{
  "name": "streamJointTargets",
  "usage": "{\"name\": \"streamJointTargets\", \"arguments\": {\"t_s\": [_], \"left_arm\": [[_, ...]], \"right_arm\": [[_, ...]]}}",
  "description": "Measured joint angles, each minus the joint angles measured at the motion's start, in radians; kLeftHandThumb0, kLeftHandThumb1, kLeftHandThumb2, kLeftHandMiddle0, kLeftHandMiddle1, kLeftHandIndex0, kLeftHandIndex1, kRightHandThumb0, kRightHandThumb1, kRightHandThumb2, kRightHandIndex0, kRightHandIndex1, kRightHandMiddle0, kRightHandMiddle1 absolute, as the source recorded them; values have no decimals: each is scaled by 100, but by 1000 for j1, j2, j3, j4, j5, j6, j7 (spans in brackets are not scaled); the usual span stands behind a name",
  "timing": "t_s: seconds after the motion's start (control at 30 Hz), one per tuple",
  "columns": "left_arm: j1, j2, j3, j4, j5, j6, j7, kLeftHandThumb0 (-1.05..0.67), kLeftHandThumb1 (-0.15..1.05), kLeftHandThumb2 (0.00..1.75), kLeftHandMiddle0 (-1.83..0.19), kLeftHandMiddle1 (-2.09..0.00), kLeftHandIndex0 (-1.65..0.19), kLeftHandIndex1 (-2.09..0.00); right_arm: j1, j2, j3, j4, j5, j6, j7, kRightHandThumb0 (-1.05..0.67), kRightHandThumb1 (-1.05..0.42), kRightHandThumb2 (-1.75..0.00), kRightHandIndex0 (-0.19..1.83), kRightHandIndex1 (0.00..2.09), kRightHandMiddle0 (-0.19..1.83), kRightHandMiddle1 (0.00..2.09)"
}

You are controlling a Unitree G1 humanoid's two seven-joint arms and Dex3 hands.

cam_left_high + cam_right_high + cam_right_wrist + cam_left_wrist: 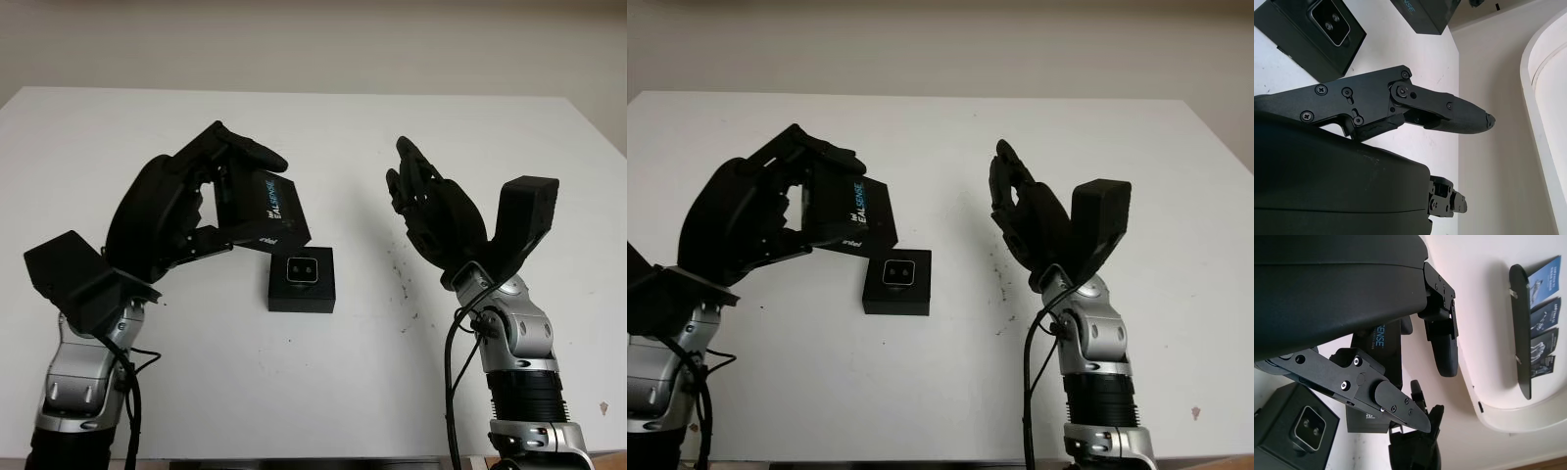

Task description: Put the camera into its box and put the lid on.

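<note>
A white, matte table (323,392) with a few dark specks fills the scene. Near its middle sits a small square black box base (302,280), open at the top. Nested in it, face up, is a small silver-grey camera (301,269) with a dark front and two round lenses.

The robot's left hand (191,201), matte black plastic with three jointed fingers, is raised above the table. Its fingers are curled around a flat black cardboard lid (263,211) with blue and white lettering on its side. The lid is held tilted on edge, with its long side running from the hand towards the table's centre. Its lower corner hangs above the box's far edge; whether the two touch cannot be told.

The box lies just to the right of the left hand and a little nearer the robot. This hand is much the closer of the two. By judgement, the camera is already in place and only the lid remains. The lid would need to be levelled and squared over the box before lowering.

The robot's right hand (431,211) is lifted well to the right of the box, open and holding nothing, palm turned towards the centre.

The lid looks stiff, smooth and light, with sharp corners. The box walls look equally crisp, so a skewed lid would likely catch.
</note>
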Motion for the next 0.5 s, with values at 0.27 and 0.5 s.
{"name": "streamJointTargets", "arguments": {"t_s": [0.27,0.5], "left_arm": [[-24,-85,-40,56,4,-11,35,-17,99,5,-37,-152,-28,-147],[-47,-123,-70,119,34,-22,44,-19,98,5,-41,-156,-29,-150]], "right_arm": [[1,1,0,9,-3,-17,-3,-71,-105,-60,-11,6,-9,6],[3,2,0,18,-3,-22,-8,-71,-105,-59,-12,6,-9,6]]}}
